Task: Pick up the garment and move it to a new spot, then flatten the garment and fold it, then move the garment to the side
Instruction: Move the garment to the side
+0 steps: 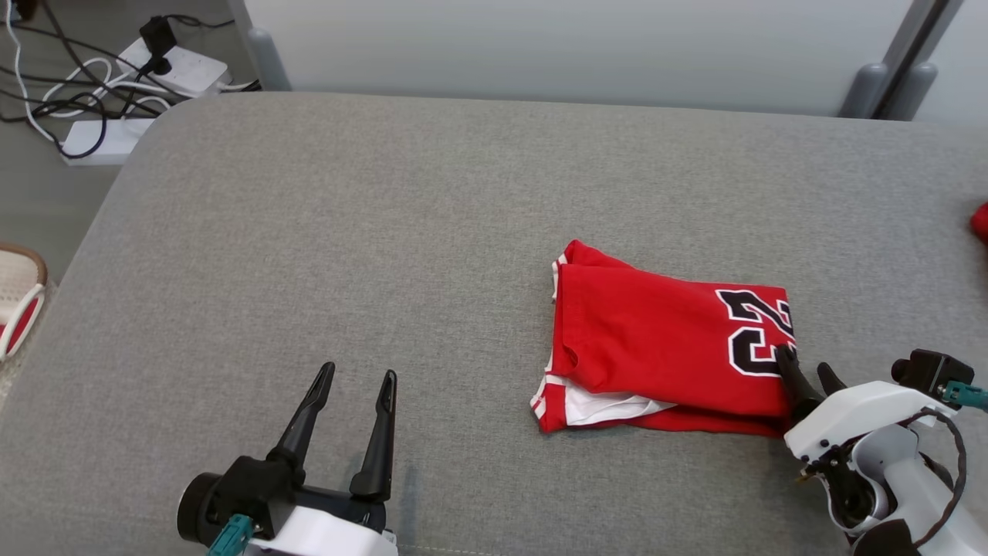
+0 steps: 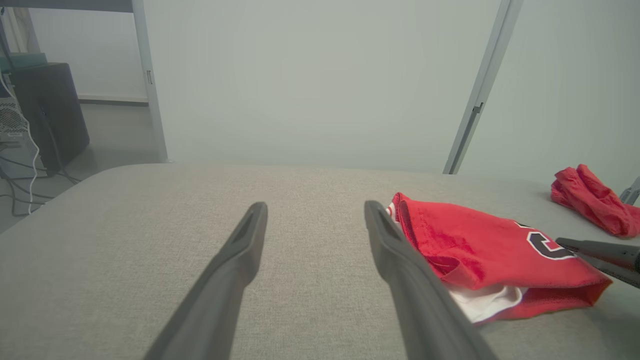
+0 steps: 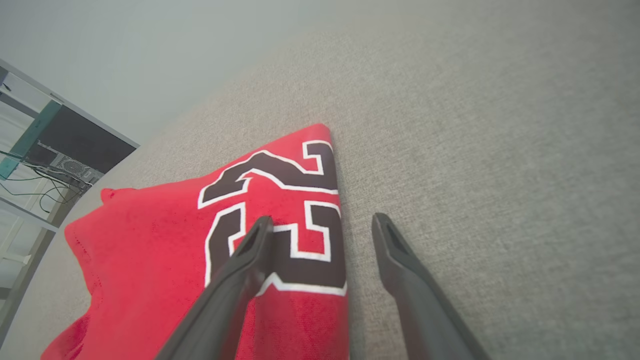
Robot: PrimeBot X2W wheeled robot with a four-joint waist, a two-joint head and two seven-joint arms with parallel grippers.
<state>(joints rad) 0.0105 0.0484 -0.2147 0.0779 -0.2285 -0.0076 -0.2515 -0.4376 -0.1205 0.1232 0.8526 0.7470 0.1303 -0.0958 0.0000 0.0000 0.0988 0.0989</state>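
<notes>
Nearest of all are my own long dark fingers. On my left claw they stand wide apart, with nothing between them and the grey fabric-covered worktop beneath. My right claw is spread just as wide and grips nothing. One of its fingers lies over the black-and-white number on the folded red jersey, the other over bare grey fabric just past the jersey's edge, so that edge runs between them. I cannot tell whether the finger presses on the cloth or hangs just above it.

The jersey lies on the worktop, well off to the right of my left claw, with its numbered end under my right claw. From my head I see the whole fold, with white cloth peeking out at the corner nearest my left claw. My left wrist shows it side-on as a low stack, with my right claw's tips reaching in at its end. My right wrist shows the number large, but the bottom edge of that view cuts off the jersey's near part.

My left wrist also shows a crumpled red cloth on the worktop beyond my right claw. My head catches just a red sliver of it at the right border. From my head I see white power strips and tangled cables on the floor beyond my left claw. A woven-looking thing at the left border is cut off, and I cannot make out what it is.
</notes>
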